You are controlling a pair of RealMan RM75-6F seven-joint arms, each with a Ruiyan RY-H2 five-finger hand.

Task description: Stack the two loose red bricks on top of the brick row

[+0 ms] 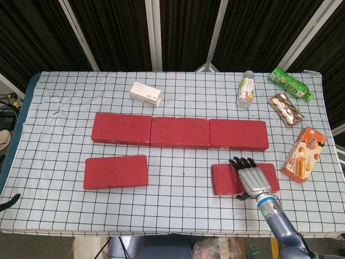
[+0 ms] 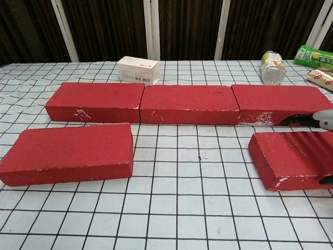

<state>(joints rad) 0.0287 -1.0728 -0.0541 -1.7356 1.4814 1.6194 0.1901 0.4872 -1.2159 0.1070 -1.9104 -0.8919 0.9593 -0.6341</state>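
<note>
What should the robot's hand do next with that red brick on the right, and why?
Probably close its fingers around the right loose brick and lift. The right hand lies spread over that brick's top, with the thumb by the near edge, but the brick rests flat on the table. The brick row just behind it has nothing on top.

The robot hand [image 1: 252, 178] hides part of the right loose brick [image 1: 226, 179]; the hand is open and not gripping it
</note>
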